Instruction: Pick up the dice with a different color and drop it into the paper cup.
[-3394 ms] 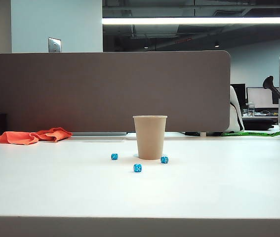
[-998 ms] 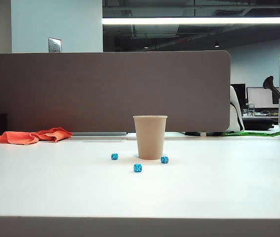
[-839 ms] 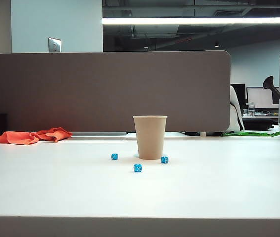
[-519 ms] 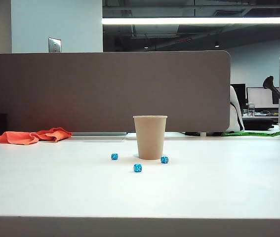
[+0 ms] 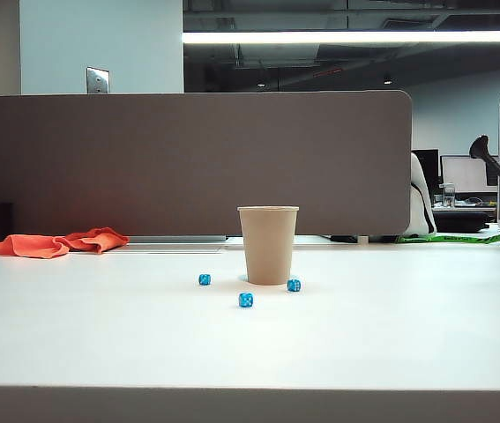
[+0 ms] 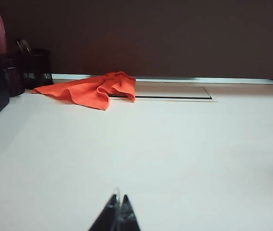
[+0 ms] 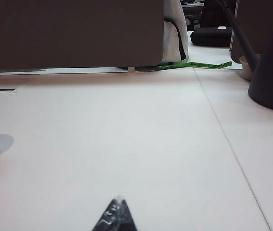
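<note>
Nothing has moved since the earlier frames; cup, dice and cloth sit in the same spots. White table carries a paper cup upright at centre, three blue dice around its base: one on the left, one in front, one touching-close on the right. Orange cloth lies crumpled far left by the grey partition. No orange die visible in any view; cannot tell where it is. Left pincer tips together, low over bare table, well apart from cup; one blue die at its view's edge. Right pincer tips together too, cup's side just in frame, well apart.
</note>
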Robot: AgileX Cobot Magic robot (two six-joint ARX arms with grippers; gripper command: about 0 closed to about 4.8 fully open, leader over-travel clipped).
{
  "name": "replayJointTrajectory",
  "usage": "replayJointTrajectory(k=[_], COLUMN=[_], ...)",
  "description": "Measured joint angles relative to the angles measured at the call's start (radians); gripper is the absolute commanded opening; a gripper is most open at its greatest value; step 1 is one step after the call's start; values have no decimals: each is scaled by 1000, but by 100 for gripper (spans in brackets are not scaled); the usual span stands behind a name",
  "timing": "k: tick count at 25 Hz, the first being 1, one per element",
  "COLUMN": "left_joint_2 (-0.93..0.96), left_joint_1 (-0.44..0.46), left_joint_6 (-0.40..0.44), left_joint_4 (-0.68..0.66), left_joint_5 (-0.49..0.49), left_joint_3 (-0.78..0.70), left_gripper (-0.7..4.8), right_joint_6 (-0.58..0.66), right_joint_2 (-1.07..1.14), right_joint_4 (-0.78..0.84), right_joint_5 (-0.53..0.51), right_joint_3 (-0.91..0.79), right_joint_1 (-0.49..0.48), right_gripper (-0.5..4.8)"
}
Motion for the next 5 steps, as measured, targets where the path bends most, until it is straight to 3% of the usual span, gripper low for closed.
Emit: replayJointTrajectory(k=[5], left_joint_2=[0], left_joint_1=[0], left_joint_6=[0], left_joint_4=[0], left_joint_5=[0], left_joint_3=[0], left_gripper=[-5], right_joint_6=[0], right_joint_2=[0], right_joint_4=[0], right_joint_5=[0], right_joint_3=[0], right_joint_1=[0], right_gripper=[-1])
